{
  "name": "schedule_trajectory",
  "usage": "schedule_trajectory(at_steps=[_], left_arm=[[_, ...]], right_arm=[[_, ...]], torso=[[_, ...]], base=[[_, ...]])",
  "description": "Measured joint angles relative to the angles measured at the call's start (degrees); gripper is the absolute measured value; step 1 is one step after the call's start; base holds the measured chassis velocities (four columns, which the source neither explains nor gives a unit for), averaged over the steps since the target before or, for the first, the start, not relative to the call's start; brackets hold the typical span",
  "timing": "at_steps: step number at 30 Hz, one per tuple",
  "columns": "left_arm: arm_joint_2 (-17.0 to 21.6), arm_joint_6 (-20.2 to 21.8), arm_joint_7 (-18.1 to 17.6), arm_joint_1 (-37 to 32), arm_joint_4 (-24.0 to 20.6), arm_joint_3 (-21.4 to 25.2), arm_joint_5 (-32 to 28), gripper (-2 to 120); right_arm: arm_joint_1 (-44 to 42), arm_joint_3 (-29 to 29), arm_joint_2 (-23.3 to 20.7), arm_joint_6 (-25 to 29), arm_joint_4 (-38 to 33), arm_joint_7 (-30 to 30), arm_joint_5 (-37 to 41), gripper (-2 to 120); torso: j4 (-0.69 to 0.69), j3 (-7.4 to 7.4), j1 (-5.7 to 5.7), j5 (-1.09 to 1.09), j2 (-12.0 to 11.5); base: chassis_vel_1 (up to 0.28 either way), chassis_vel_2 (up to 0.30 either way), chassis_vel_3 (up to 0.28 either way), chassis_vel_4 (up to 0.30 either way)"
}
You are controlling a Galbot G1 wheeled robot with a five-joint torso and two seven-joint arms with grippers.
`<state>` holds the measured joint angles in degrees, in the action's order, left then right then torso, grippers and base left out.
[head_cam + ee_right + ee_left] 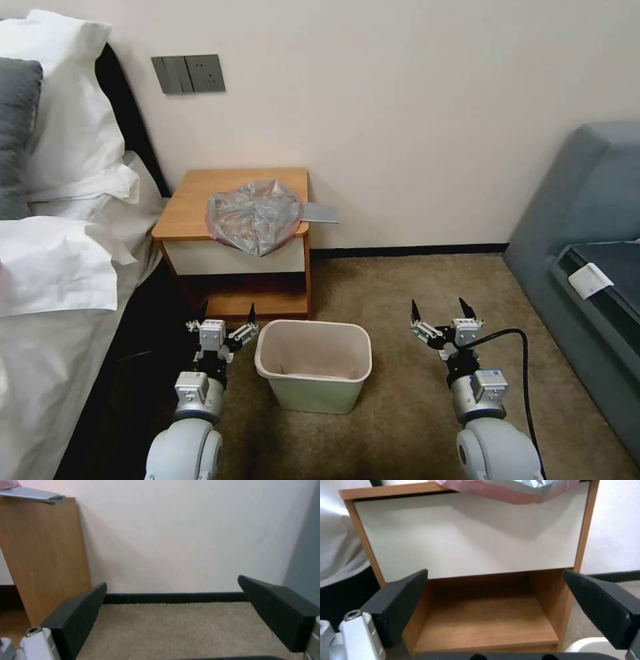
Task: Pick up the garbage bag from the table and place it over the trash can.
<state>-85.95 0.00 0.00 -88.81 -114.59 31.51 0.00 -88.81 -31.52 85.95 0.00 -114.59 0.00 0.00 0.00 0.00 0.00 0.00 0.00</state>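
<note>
The crinkled grey garbage bag [254, 215] lies on the wooden table [193, 200], its front edge drooping over the white drawer front; the left wrist view catches that pinkish hanging edge [510, 491] above the drawer [470, 537]. On the carpet in front of the table stands the cream trash can [313, 363], upright, nothing over its rim. My left gripper [227, 312] is open, low beside the can's left side and facing the table's open shelf [486, 620]. My right gripper [439, 309] is open too, over the carpet to the right of the can.
A bed with white sheets and pillows [60, 267] runs along the left, close to the table. A grey sofa [587, 267] fills the right side. A flat grey object [319, 213] juts from the table's right edge. Carpet [413, 287] lies between the can and the sofa.
</note>
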Motion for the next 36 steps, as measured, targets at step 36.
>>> schedule_trajectory(at_steps=[36], left_arm=[[0.00,0.00,0.00,0.00,0.00,0.00,0.00,100]], right_arm=[[0.00,0.00,0.00,0.00,0.00,0.00,0.00,100]], torso=[[0.00,0.00,0.00,0.00,0.00]], base=[[0.000,0.000,0.000,0.000]])
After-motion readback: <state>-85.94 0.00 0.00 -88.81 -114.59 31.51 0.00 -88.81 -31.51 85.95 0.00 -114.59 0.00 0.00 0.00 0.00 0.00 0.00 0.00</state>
